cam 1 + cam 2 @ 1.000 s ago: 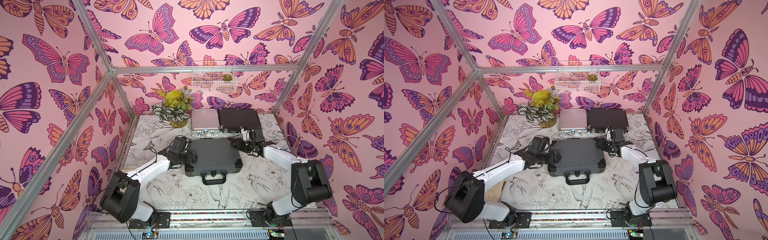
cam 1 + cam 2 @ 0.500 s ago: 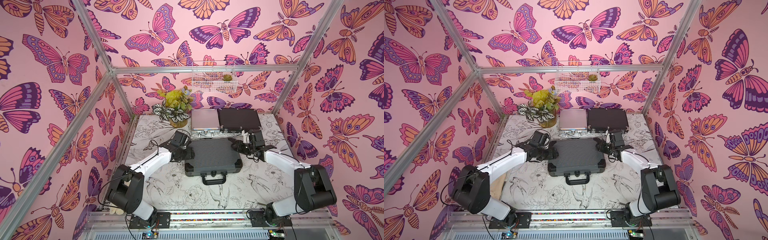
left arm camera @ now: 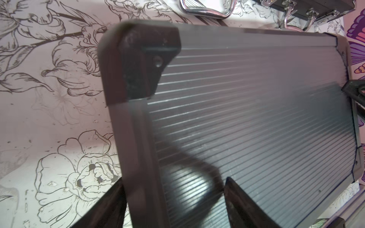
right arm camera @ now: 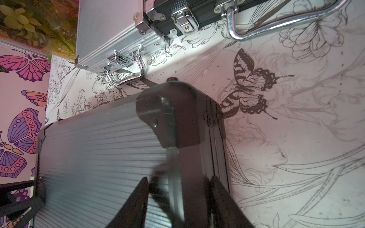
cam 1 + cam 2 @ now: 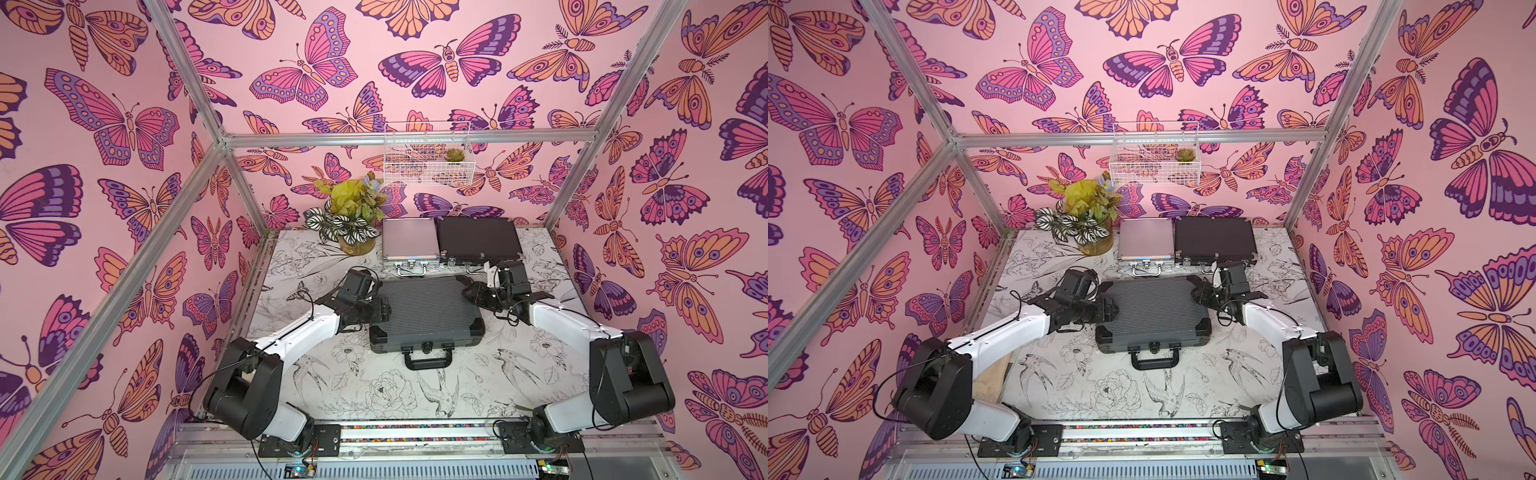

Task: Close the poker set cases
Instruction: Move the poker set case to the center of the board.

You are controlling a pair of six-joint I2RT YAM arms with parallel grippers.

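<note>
Your left hand (image 3: 174, 178) stands spread across the left edge of the large ribbed dark-grey plastic case (image 5: 428, 309), and your right hand (image 4: 179, 177) is spread the same way across its right edge, near the far corner. This case lies shut in the middle of the flower-printed table (image 5: 365, 399), handle toward the arm bases. Behind it the small silver aluminium case (image 5: 410, 239) and the flat black silver-trimmed case (image 5: 478, 237) lie shut, side by side.

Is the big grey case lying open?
No, the grey case is closed, with its ribbed lid down flat on the base.
</note>
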